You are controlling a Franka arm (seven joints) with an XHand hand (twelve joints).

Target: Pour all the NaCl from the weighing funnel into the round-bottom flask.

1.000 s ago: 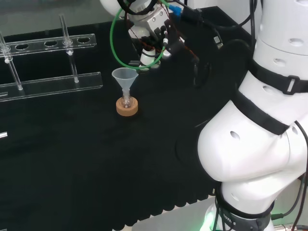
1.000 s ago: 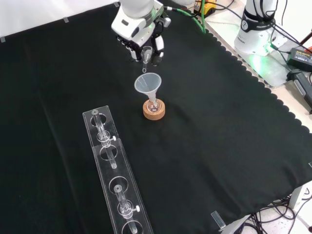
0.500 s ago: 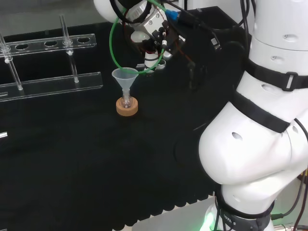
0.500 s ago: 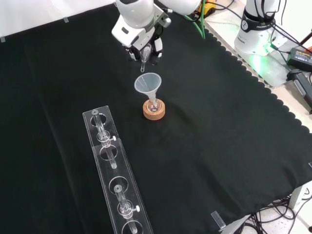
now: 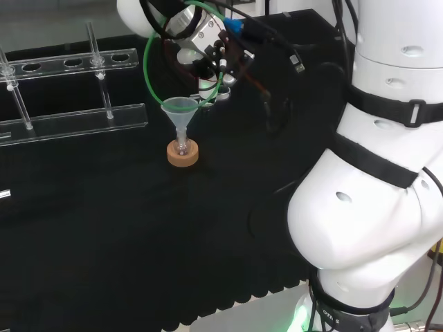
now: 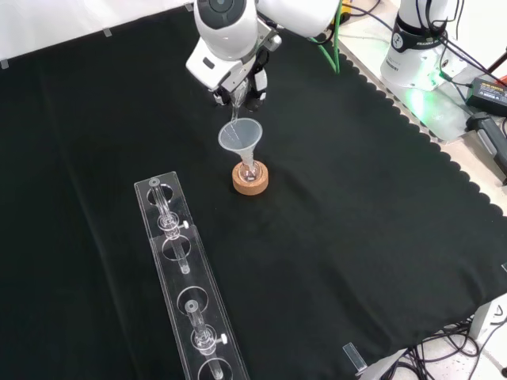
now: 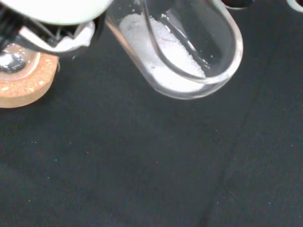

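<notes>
a clear plastic rack (image 6: 190, 297) lies on the black cloth (image 6: 356, 237); cables (image 6: 455, 59) trail past the bench's scalloped edge.

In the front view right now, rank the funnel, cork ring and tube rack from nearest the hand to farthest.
1. Funnel, just below the hand.
2. Cork ring, under the funnel, lower in the view.
3. Tube rack, far down at lower left.
</notes>
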